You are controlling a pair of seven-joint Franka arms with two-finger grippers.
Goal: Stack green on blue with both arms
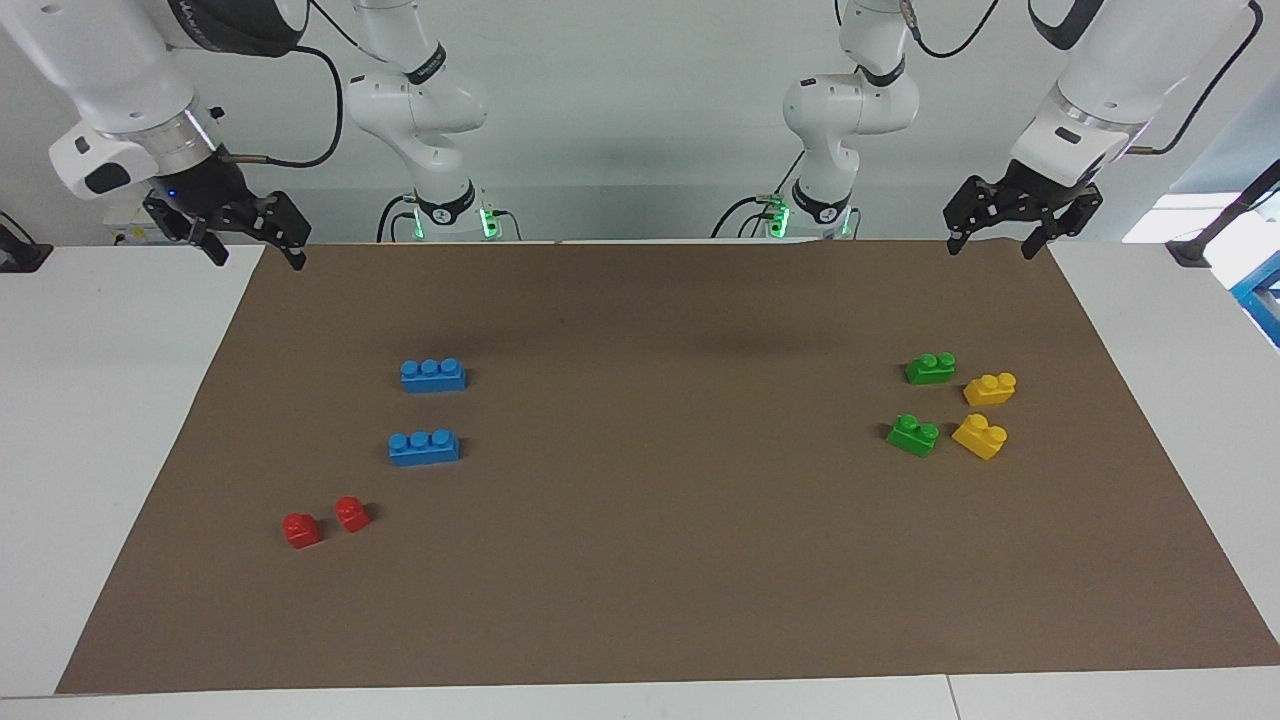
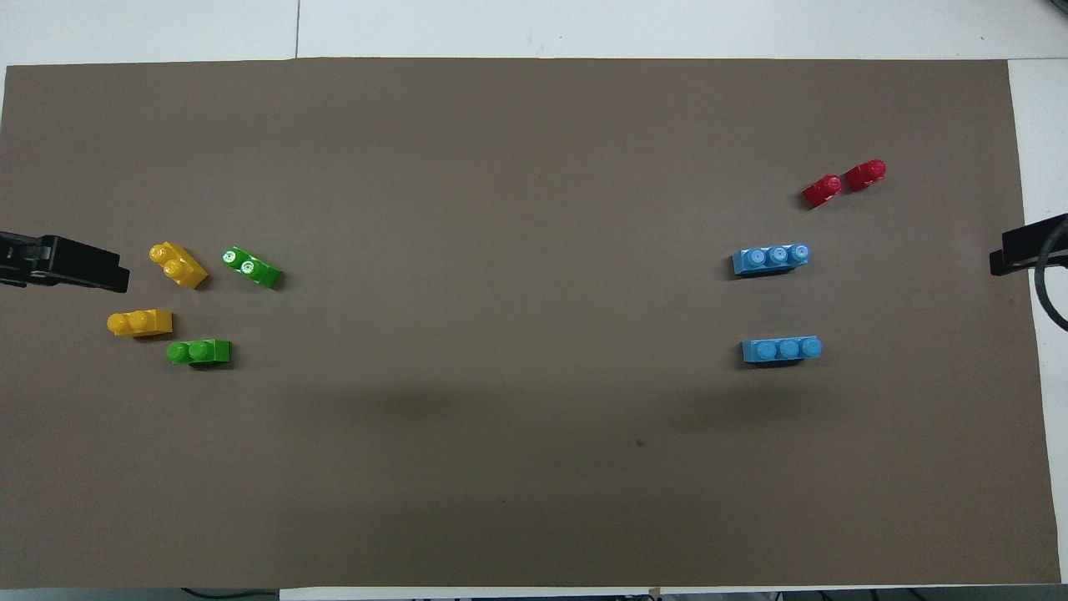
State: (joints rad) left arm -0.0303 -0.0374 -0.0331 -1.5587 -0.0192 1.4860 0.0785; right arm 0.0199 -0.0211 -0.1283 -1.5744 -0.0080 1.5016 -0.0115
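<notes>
From overhead I get only the tips of the left gripper (image 2: 71, 265) and right gripper (image 2: 1025, 249), both cut by the frame edges beside the brown mat (image 2: 517, 467)

The white table (image 1: 120, 420) is covered by a brown paper mat (image 1: 660, 560), on which green (image 1: 913, 435), yellow (image 1: 980, 436), blue (image 1: 424, 447) and red (image 1: 301, 530) plastic bricks are scattered.

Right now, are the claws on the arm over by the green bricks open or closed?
Open. In the facing view the left gripper hangs over the mat's corner with its two fingers spread wide and nothing between them.
</notes>
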